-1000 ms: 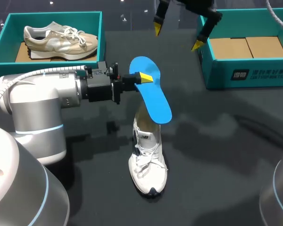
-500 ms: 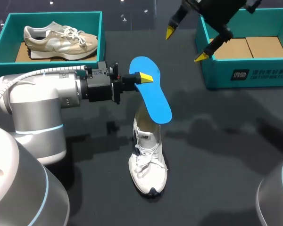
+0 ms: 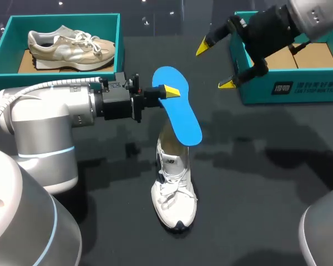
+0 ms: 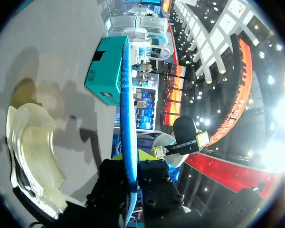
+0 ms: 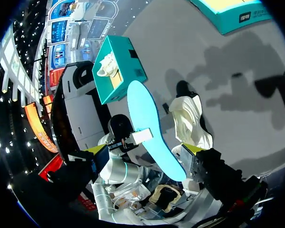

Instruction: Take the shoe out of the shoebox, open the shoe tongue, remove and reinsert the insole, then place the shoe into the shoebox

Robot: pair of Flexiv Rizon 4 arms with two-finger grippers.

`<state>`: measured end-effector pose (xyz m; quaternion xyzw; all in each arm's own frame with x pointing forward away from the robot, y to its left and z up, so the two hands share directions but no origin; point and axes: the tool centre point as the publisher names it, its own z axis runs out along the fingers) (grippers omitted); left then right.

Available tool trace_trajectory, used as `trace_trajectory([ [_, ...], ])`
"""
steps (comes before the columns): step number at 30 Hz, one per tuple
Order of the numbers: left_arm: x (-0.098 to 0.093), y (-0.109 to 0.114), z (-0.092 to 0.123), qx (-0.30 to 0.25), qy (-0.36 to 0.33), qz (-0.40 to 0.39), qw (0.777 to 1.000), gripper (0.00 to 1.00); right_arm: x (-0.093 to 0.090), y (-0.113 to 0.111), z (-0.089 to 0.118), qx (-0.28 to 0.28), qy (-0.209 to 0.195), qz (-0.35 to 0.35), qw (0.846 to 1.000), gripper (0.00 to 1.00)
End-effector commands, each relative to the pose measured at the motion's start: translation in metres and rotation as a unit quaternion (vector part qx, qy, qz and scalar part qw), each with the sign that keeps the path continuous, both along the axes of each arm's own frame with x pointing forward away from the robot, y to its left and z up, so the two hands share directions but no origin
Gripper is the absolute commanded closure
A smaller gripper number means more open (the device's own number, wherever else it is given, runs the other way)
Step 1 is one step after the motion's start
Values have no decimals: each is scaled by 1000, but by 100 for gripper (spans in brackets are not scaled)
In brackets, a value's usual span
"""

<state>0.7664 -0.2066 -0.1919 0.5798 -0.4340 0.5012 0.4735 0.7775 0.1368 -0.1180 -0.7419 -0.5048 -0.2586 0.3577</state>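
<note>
Right gripper (image 3: 215,65), spread, swung lower at upper right; left gripper (image 3: 167,91) pinches insole (image 3: 182,119) mid-frame. Risk: floppy insole may buckle against shoe (image 3: 173,194) collar.

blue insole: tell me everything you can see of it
The flat, bright blue, foam-looking insole is held in the air, pinched near one end between the yellow-tipped fingers of the left gripper. Edge-on it looks thin and unbent. Its free end sits over the heel opening of the white lace-up sneaker; whether they touch cannot be told.
</note>
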Motion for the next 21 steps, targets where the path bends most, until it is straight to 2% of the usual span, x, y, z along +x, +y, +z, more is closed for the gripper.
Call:
trace_trajectory([
  [1,-1,-1,0,1,0,1,1000,100,0,4,-11,148,-36,-40,988,0],
  [18,-1,-1,0,1,0,1,1000,100,3,10,-26,195,-37,-54,979,0],
  [21,-1,-1,0,1,0,1,1000,100,3,10,-28,209,-56,-53,975,0],
])
